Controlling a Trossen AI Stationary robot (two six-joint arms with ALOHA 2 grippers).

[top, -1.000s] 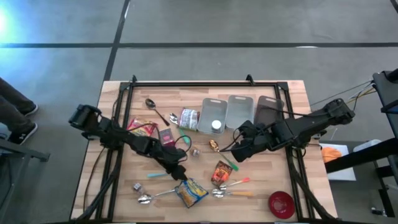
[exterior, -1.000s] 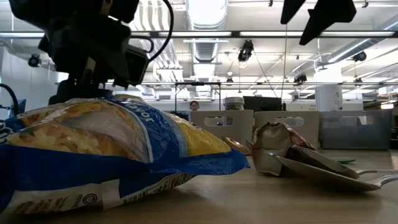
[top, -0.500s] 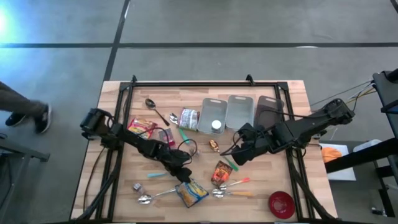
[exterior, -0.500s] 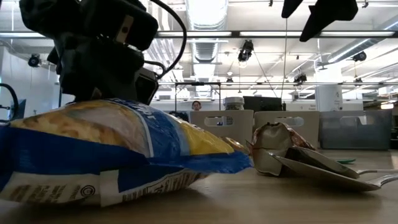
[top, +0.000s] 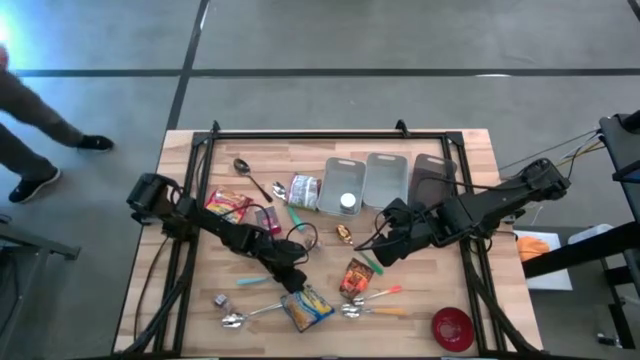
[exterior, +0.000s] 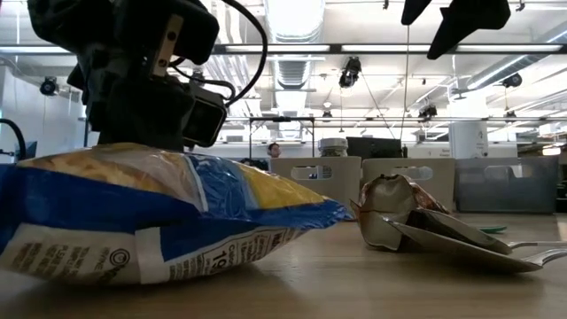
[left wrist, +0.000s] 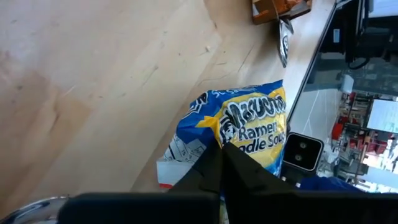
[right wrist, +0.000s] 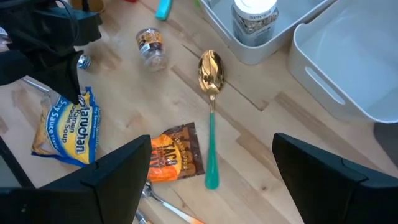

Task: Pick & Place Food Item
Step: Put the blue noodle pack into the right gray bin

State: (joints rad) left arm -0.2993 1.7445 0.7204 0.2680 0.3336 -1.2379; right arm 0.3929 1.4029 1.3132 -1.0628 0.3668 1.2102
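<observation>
A blue and yellow ramen noodle soup packet (top: 308,310) lies flat on the wooden table near its front edge. The low view shows it large (exterior: 159,213). My left gripper (left wrist: 221,163) slants down onto the packet's far end and is shut on it; it shows above the packet in the low view (exterior: 146,89). My right gripper (right wrist: 211,142) hangs open above the table's middle right (top: 385,245), with nothing between its fingers and a gold spoon (right wrist: 210,74) below it. My left gripper pinches the packet's far end (left wrist: 239,146) between its two shut fingers. The fingers slant down from the table's far left. The packet lies on the table, its printed face up; how many layers are caught I cannot tell.
An orange-brown snack packet (top: 356,275) and several spoons (top: 375,305) lie right of the ramen. White and dark trays (top: 385,180) stand at the back, a red bowl (top: 452,327) at the front right, a red packet (top: 228,205) and a shiny white packet at the back left. A person's legs (top: 40,130) pass left of the table.
My left gripper has sunk a little toward the table's near edge onto the ramen packet's far end. The packet has flattened and tipped, showing more of its white underside label in the low view. A person has walked past the table's left.
</observation>
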